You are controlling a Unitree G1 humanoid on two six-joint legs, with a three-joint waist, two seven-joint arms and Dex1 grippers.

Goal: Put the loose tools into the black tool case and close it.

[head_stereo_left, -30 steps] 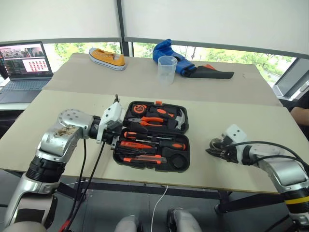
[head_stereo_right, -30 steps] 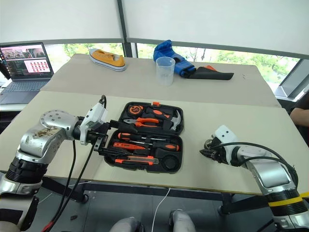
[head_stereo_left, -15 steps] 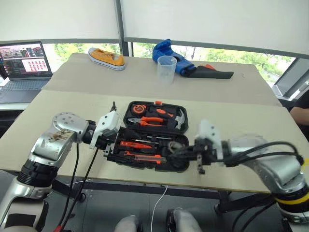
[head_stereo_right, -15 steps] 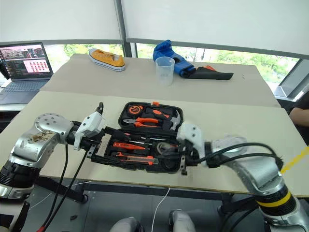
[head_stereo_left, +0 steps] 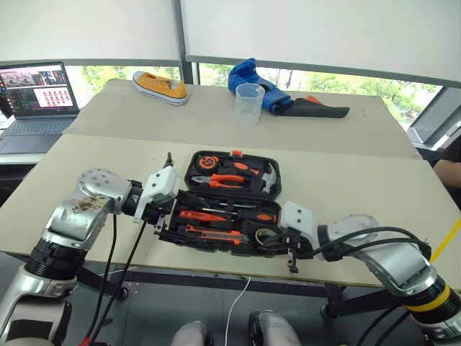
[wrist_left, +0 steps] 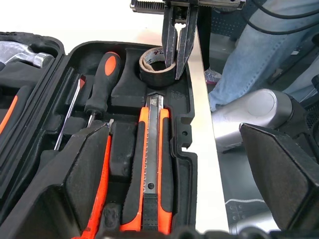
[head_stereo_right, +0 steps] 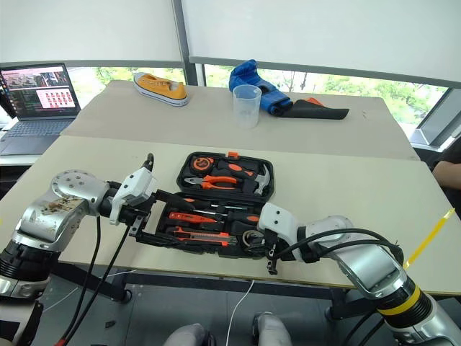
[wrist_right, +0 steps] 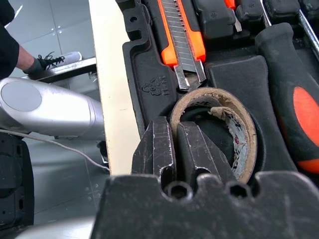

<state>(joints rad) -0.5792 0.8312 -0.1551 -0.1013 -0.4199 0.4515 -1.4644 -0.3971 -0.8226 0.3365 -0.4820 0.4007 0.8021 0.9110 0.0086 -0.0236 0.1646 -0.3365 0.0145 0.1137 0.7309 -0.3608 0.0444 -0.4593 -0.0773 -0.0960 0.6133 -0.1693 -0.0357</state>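
Observation:
The black tool case (head_stereo_left: pixel 189 167) lies open near the table's front edge. Its near half holds two black-orange screwdrivers (head_stereo_left: pixel 241 214) and the utility knife (wrist_left: pixel 152 154). My right gripper (wrist_right: pixel 174 130) is shut on the wall of the tape roll (wrist_right: pixel 244 134), one finger inside the ring and one outside. The roll sits in the round slot at the case's near right corner (head_stereo_left: pixel 265 236). At the near half's left end, my left gripper (head_stereo_left: pixel 162 218) stands open with the case's edge between its wide-spread fingers (wrist_left: pixel 87 169).
Pliers (head_stereo_left: pixel 229 180), a hammer (head_stereo_left: pixel 270 180) and a tape measure fill the case's far half. At the back stand a plastic cup (head_stereo_left: pixel 249 103), a blue cloth with a black sheath (head_stereo_left: pixel 317 109), a yellow shoe (head_stereo_left: pixel 160 86) and a laptop (head_stereo_left: pixel 36 94). A person's legs (wrist_left: pixel 259 50) stand beside the table.
My right arm swung left from the table's right side to the case's near right corner, bringing the tape roll to the round slot. The left gripper stayed at the case's left end.

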